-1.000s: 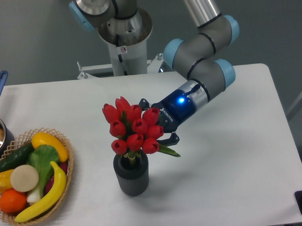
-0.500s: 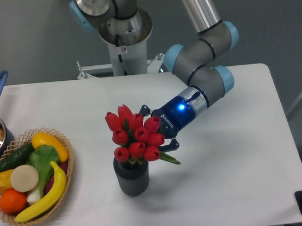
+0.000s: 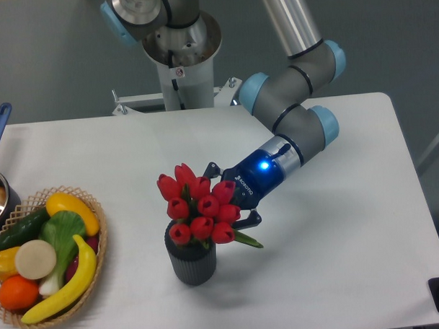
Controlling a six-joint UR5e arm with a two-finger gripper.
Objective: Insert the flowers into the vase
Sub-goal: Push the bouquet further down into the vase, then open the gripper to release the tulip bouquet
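While your gripper (image 3: 234, 201) pinches the flowers (image 3: 198, 203) from the right, its fingers closed on the bunch behind the buds, the stems run near-vertical, buds up and leaning slightly left, lower ends down in the vase (image 3: 191, 258) on the bench (image 3: 337, 240).

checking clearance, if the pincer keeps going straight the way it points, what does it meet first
The pincer points left and down, and the flowers sit right in front of it, over the vase. Depth beyond them is unclear.
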